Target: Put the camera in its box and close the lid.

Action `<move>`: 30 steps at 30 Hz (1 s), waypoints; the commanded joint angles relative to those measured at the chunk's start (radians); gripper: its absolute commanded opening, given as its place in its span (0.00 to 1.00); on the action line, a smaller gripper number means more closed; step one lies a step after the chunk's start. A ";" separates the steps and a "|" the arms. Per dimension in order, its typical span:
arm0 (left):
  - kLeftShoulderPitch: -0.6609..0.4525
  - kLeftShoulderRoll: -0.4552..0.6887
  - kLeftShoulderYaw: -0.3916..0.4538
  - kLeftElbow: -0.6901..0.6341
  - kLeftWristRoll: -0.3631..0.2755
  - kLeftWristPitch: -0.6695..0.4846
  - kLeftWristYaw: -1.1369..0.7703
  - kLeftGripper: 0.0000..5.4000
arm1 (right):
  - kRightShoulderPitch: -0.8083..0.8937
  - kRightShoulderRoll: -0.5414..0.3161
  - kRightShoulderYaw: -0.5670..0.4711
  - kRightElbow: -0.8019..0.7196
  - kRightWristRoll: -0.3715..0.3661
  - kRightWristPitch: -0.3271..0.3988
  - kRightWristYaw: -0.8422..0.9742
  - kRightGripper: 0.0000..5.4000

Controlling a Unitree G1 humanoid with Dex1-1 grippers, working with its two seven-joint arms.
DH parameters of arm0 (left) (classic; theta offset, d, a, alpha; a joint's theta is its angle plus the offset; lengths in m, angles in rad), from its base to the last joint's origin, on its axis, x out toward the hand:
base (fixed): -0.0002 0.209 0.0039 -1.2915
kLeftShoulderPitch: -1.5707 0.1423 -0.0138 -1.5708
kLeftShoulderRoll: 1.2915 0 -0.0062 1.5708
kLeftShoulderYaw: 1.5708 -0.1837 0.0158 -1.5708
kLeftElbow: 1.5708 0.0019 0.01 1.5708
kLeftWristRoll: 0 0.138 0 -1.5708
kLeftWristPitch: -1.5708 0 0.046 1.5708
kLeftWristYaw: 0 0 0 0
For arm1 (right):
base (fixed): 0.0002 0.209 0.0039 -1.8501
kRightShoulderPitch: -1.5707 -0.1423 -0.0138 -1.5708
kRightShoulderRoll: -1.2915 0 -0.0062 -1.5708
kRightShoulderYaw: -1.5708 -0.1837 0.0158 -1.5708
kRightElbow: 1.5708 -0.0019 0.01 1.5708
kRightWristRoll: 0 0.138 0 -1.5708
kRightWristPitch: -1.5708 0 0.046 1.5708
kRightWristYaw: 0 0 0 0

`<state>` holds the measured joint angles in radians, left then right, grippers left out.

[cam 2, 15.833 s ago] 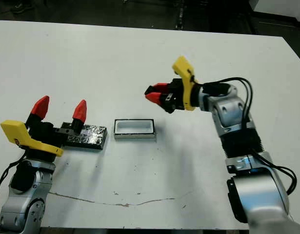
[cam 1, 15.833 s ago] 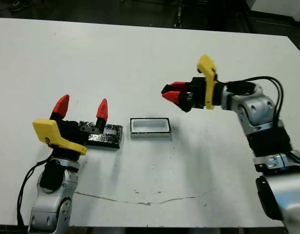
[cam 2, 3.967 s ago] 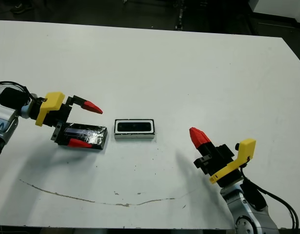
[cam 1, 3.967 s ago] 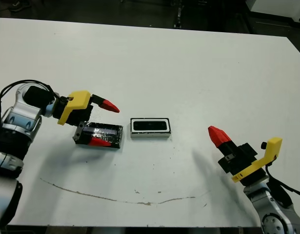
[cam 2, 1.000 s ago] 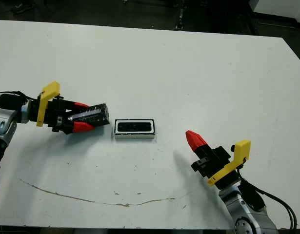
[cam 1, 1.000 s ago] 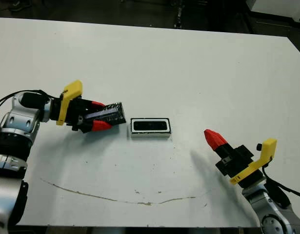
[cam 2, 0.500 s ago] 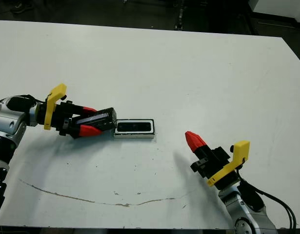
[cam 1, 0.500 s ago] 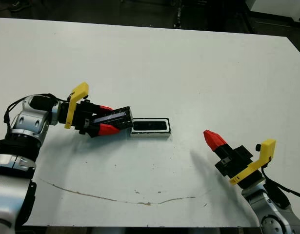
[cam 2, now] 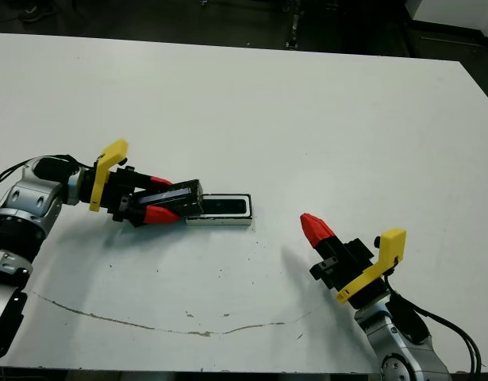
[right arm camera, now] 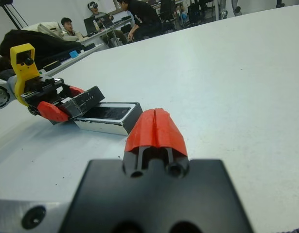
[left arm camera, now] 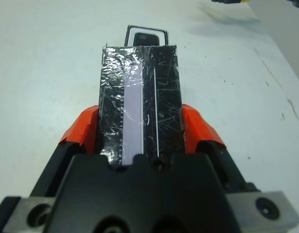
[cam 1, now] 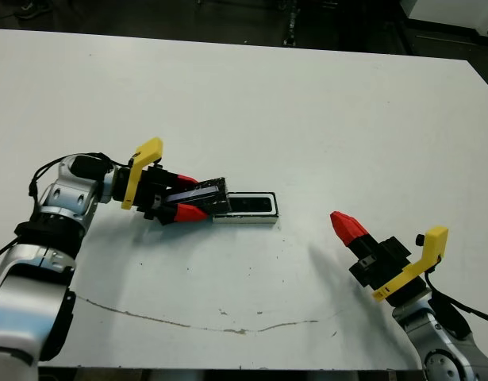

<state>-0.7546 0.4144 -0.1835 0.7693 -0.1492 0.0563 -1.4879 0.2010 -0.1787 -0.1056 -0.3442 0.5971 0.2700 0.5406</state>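
Note:
The white-walled box (cam 1: pixel 263 214) lies mid-table with the slim black camera (cam 1: pixel 251 205) inside it. My left gripper (cam 1: pixel 192 196) is shut on the glossy black lid (cam 1: pixel 202 192), holding it tilted just above the table. The lid's leading edge reaches over the box's left end. In the left wrist view the lid (left arm camera: pixel 139 97) with its pale strip fills the space between the red fingers (left arm camera: pixel 83 131), and the box (left arm camera: pixel 147 30) shows past its far edge. My right gripper (cam 1: pixel 348 227) rests shut near the table's front right, apart from the box.
A thin dark line (cam 1: pixel 188 321) runs across the white table (cam 1: pixel 307 103) near its front edge. People (right arm camera: pixel 134 14) sit at desks beyond the table's far side in the right wrist view.
My left gripper has carried the lid rightward, from just left of the box to over the box's left end. The right gripper has moved from near the box to the table's front right.

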 commanded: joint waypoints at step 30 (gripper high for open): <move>0.144 -0.146 -0.084 -0.164 0.032 -0.018 0.175 0.59 | 0.012 -0.005 -0.003 0.005 -0.005 -0.012 0.002 0.00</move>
<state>-0.6624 0.3169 -0.2139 0.6029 -0.1453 0.0386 -1.3182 0.2059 -0.1749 -0.1009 -0.3442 0.5912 0.2676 0.5404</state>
